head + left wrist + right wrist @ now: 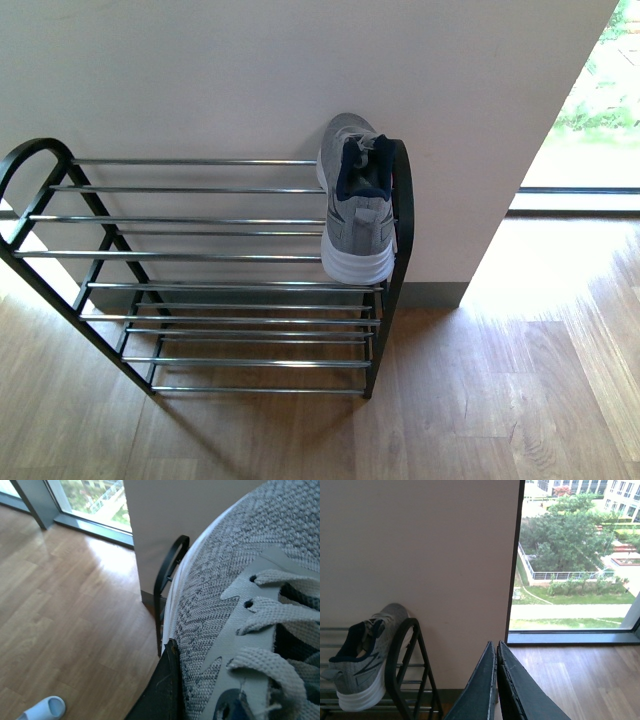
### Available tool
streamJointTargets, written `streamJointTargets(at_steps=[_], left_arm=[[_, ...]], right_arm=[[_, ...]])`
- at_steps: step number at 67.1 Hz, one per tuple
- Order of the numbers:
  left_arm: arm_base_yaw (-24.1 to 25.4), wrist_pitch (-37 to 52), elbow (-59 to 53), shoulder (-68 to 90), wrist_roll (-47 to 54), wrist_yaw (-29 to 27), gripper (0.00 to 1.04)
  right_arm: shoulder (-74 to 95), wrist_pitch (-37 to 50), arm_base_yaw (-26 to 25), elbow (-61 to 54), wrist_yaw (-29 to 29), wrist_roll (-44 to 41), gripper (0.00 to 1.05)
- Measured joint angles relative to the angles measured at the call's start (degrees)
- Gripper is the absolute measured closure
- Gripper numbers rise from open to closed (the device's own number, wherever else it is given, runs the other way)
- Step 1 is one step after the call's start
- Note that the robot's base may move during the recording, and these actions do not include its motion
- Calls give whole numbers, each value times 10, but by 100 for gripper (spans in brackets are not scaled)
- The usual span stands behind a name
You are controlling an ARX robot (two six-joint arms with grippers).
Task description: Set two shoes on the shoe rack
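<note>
Chrome was seen gleaming on the shoe rack's (200,256) thin bars, with duller black metal on its side frames (405,200). A coarse grey knit was picked out on the held sneaker (220,570), with woven cloth laces (260,662), and a smooth white sole (355,265) was noted on the racked sneaker (358,215). The wooden floor (500,400) was caught with a soft sheen, the wall (200,70) was shown matt, and smooth pale-blue plastic was made out on the sandal (42,710).

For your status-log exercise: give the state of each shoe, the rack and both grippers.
racked sneaker: on the rack's top bars, right end.
held sneaker: off the floor, against the gripper finger.
blue slide: on the floor.
shoe rack: upright against the wall.
left gripper: shut on held sneaker.
right gripper: shut, empty.
</note>
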Motion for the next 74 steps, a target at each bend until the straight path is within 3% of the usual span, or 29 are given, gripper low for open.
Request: streamJointTargets(at_steps=[10, 17, 43, 60, 71, 74], left_arm=[[-1, 60, 101, 198, -25, 103, 103], [-14, 69, 178, 320, -31, 137, 103], [-32, 37, 456, 646, -54, 142, 103], [-66, -4, 603, 776, -84, 162, 103], [-64, -31, 669, 823, -94, 153, 103], [-63, -41, 683, 834, -94, 152, 95]], right_arm=[[-65, -58, 0, -5, 0, 0, 103], [-107, -95, 0, -5, 0, 0, 103], [-238, -216, 1, -5, 0, 0, 103], [-299, -275, 1, -5, 0, 0, 103], [-334, -310, 1, -5, 0, 0, 103], [-343, -320, 1, -5, 0, 0, 103]])
